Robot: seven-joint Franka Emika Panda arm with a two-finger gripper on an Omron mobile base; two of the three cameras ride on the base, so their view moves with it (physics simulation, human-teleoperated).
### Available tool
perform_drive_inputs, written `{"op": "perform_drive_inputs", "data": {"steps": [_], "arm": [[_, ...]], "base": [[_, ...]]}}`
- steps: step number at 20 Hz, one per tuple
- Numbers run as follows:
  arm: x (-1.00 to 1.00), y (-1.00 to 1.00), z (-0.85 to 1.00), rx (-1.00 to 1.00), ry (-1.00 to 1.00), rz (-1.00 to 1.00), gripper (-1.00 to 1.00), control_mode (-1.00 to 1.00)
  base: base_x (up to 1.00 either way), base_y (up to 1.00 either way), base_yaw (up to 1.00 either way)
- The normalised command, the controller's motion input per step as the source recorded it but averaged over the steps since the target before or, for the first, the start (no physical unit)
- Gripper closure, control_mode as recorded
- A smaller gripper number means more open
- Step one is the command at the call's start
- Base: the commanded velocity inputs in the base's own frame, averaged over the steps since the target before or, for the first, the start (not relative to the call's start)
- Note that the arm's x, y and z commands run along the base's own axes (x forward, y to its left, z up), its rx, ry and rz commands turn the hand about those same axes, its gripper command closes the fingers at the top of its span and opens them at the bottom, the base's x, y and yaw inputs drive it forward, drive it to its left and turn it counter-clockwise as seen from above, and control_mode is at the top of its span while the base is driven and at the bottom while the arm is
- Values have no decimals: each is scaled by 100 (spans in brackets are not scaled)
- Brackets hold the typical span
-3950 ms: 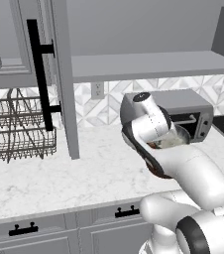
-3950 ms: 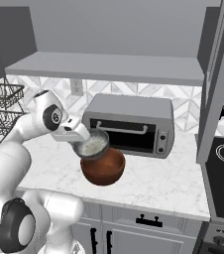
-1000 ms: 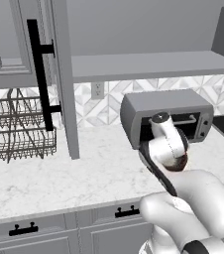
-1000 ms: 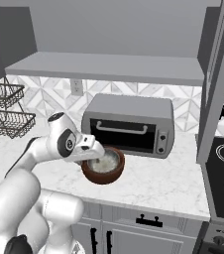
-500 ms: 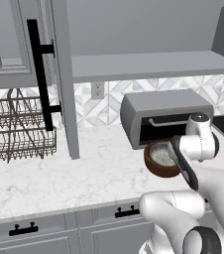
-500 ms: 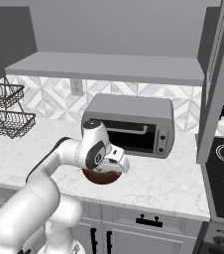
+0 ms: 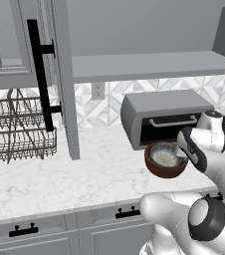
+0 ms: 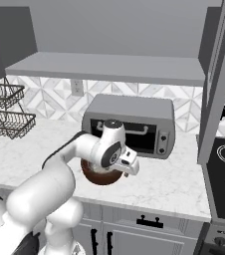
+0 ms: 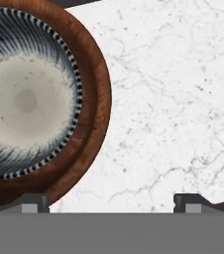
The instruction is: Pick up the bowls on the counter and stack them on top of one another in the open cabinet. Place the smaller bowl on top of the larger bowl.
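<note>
Since the grey speckled bowl already sits nested inside the reddish-brown bowl, the stacking looks done on the marble surface and the pair's lift to the cabinet seems the step in hand. Hand view shows the jaws spread wide, one fingertip against the brown rim, the other over bare marble, gripping nothing. Next they must straddle that rim and close. Left base view adds both bowls near the front edge before the toaster oven, with the open cabinet's shelf beyond; right base view hides the grey bowl behind the wrist.
</note>
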Motion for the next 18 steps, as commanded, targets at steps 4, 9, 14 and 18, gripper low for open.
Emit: {"op": "perform_drive_inputs", "data": {"steps": [4, 9, 14, 18], "arm": [[26, 9, -3, 7, 0, -7, -100, -100], [16, 0, -29, 9, 0, -4, -100, -100], [19, 8, -34, 8, 0, -4, -100, -100], [22, 15, -32, 0, 0, -4, -100, -100]], "base": [[0, 0, 0], [0, 0, 0], [0, 0, 0], [0, 0, 0]]}}
